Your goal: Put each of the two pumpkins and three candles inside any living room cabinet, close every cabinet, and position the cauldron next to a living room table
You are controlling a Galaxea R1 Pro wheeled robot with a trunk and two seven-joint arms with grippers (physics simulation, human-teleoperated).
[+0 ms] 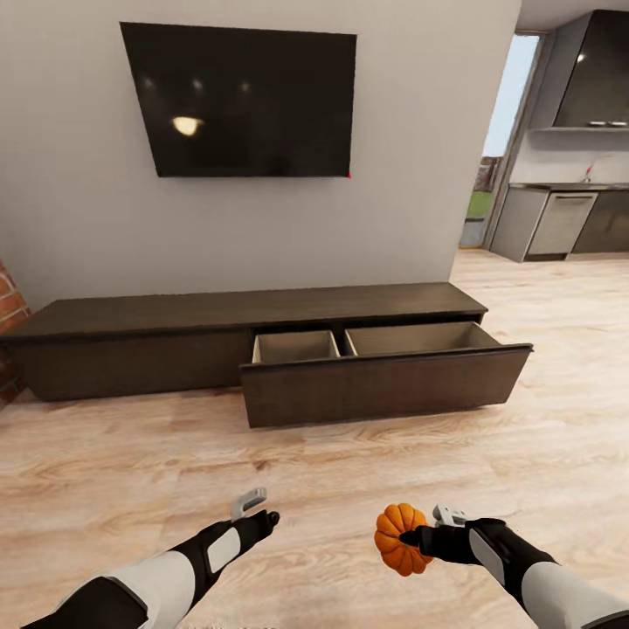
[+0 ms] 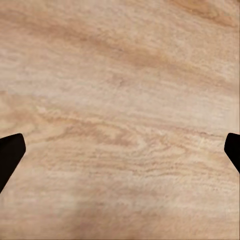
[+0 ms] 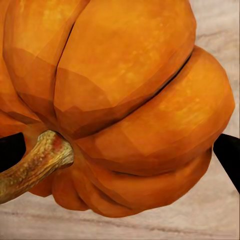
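Observation:
My right gripper is shut on a bright orange ribbed pumpkin, held above the wood floor at the lower right of the head view. Up close, the pumpkin sits between the dark fingertips, its stem toward the camera. My left gripper hangs open over bare floor with nothing in it; its fingertips stand wide apart. Ahead stands the long low dark-brown cabinet against the wall. Its right drawer is pulled out, showing two pale beige compartments with nothing visible in them.
A black TV hangs on the grey wall above the cabinet. A brick edge shows at the far left. The kitchen opens at the back right. Wood floor stretches between me and the drawer.

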